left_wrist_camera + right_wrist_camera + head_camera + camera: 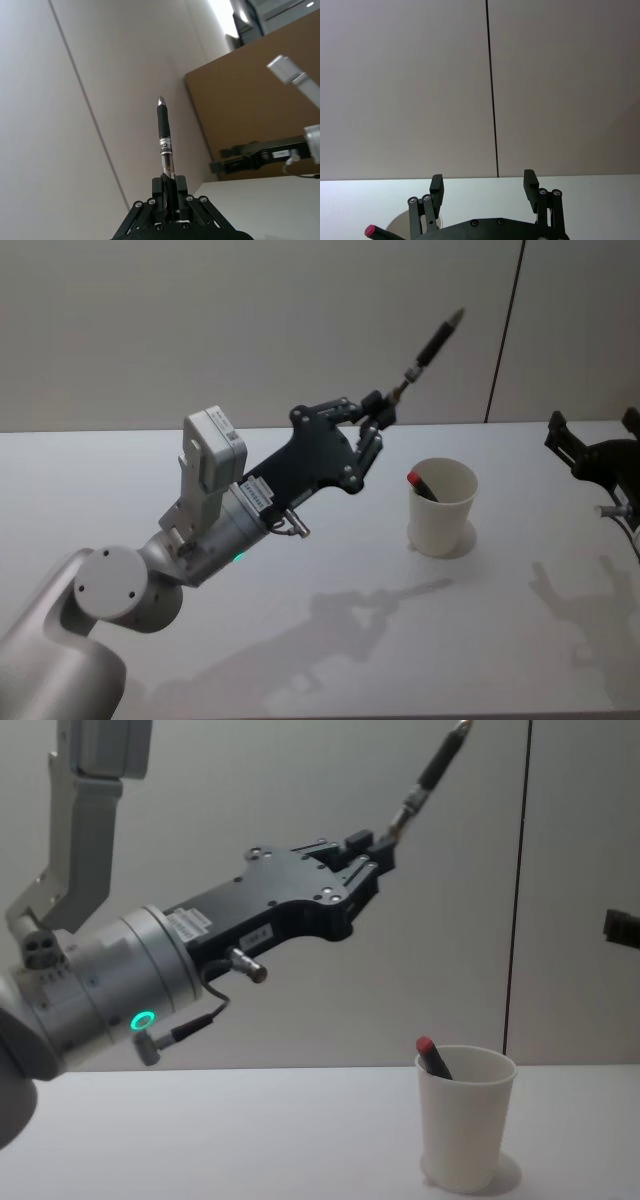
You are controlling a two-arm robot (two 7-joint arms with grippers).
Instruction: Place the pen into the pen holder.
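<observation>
My left tool (374, 418) is pinched narrow on the pen (430, 340), gripping it by its back end. The rest of the pen sticks out past the fingertips, slanting up and away from the tool with the metal point uppermost. In the wrist view the barrel sits straight in line with the jaws, so the grip looks square to me.

The cup (442, 510) stands upright on the counter, below the tool and off to its right, well apart from the pen. A red-capped pen (420, 483) already leans inside it against the near-left wall.

My right tool (483, 184) sits parked further right, beyond the cup, well above the counter, spread wide and holding nothing.

As I read it, the pick-up is done and the pen is lifted clear, so I'm roughly midway. What's left is to pass it to my right tool, then with that one carry it over the cup's mouth, swing it so one end points down, lower it in and let go. The red-capped pen takes up part of the opening, so I'd aim for the free side.

The counter (300, 640) is plain white and smooth, carrying only the cup and the arms' shadows. Behind it is a pale wall (250, 330) with one dark vertical seam (505, 330), and the left wrist view catches a brown panel (260, 110) to one side.
</observation>
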